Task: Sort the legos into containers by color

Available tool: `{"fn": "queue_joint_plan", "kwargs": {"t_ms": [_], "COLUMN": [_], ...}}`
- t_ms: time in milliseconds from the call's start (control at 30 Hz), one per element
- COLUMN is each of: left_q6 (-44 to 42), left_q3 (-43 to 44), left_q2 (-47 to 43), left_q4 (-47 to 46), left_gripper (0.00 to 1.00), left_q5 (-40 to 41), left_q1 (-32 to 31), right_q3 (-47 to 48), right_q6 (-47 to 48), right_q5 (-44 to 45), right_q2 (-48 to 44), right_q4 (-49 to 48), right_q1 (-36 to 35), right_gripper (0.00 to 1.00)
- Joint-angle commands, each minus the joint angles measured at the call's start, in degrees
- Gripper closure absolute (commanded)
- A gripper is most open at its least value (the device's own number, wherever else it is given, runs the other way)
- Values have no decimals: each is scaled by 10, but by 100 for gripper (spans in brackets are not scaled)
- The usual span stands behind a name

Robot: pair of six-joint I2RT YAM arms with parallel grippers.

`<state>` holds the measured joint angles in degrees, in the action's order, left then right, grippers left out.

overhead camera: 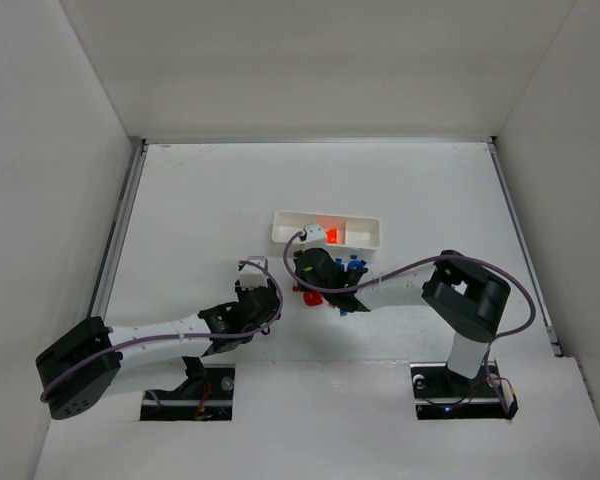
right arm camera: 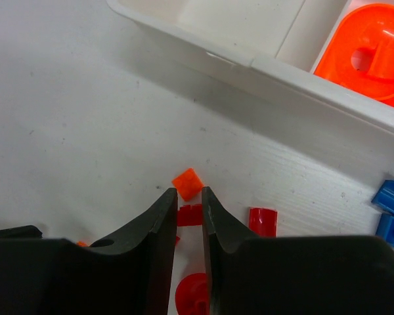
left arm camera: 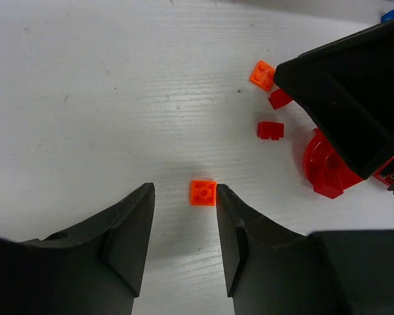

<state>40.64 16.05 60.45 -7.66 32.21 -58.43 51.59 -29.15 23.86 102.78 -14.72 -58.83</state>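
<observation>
Bracketing an orange lego point(left arm camera: 203, 192), the left end effector point(left arm camera: 184, 189) stands spread.

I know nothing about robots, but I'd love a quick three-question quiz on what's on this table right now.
1. True or false: the white tray holds nothing.
2. What colour is the small lego at the fingertips of the left end effector? A blue, B orange, C green.
3. Name the three lego colours lying loose on the table.
Key: 1 false, a large orange piece sits in it. 2 B. 3 orange, red (see the red brick) and blue (the blue brick).
</observation>
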Motion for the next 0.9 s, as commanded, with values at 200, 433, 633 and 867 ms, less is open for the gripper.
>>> {"fn": "queue_joint_plan", "kwargs": {"t_ms": [200, 433, 633, 867], "left_q6": [7, 6, 5, 5], "left_q3": [10, 13, 25, 38], "left_q2": [-5, 10, 30, 81], "left_q4": [-14, -17, -15, -17], "left_gripper": [59, 60, 63, 64], "left_q5": [9, 6, 14, 54], "left_q1": [-4, -14, -30, -53], "right_q3": [-38, -34, -23, -26], "right_q6": [-9, -14, -15, -18], "right_q5": [28, 32, 36, 47], "right_q2": [-52, -75, -75, -95], "right_q4": [36, 51, 46, 27], "right_q1": [-18, -20, -22, -24], "right_gripper": [74, 65, 63, 62]}}
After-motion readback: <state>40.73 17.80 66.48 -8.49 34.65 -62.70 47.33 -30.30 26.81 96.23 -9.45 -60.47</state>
